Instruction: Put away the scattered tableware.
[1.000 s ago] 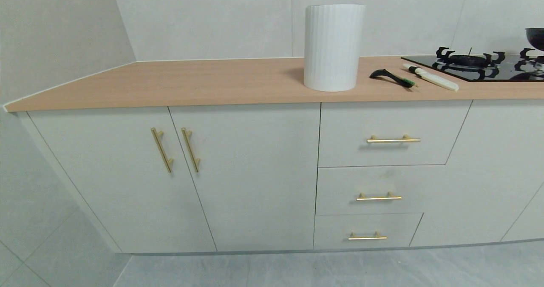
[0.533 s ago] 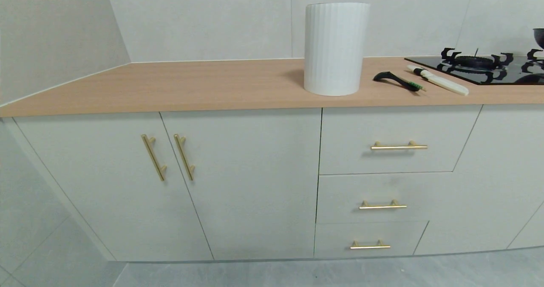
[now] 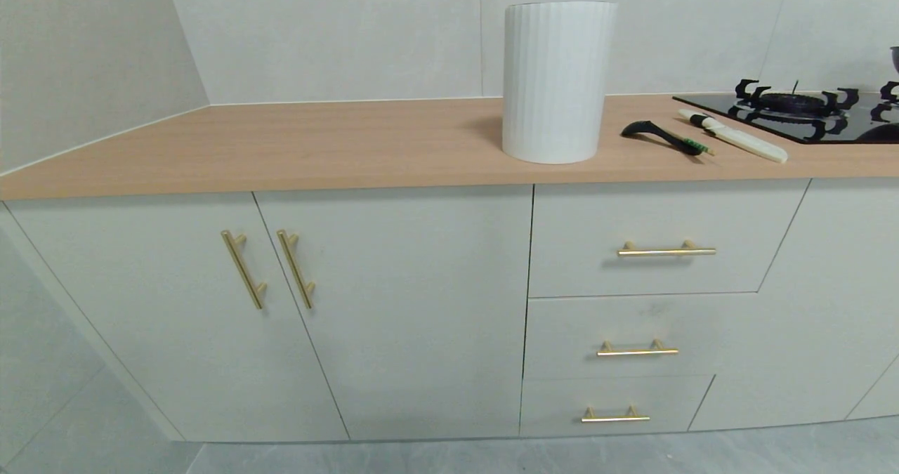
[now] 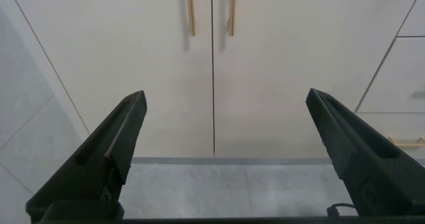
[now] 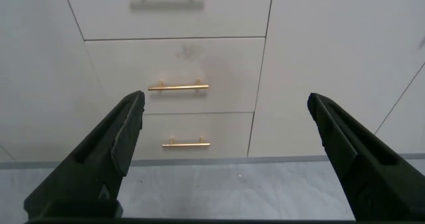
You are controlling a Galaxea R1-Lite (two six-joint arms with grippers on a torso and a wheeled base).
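— Only the head camera has shifted, nearer the cabinets; nothing on the table moved.
— Progress?
— None yet, I'd judge: black utensil and white utensil lie just beside each other, upper right of the frame, between ribbed container and hob.
— Left wrist?
— Left end effector spread wide, empty, facing double doors and grey floor.
— Right?
— Right end effector equally wide, empty, facing drawers.

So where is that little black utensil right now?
The black utensil lies on the wooden countertop at the head view's right, between the tall white container and the long white utensil beside the stove.
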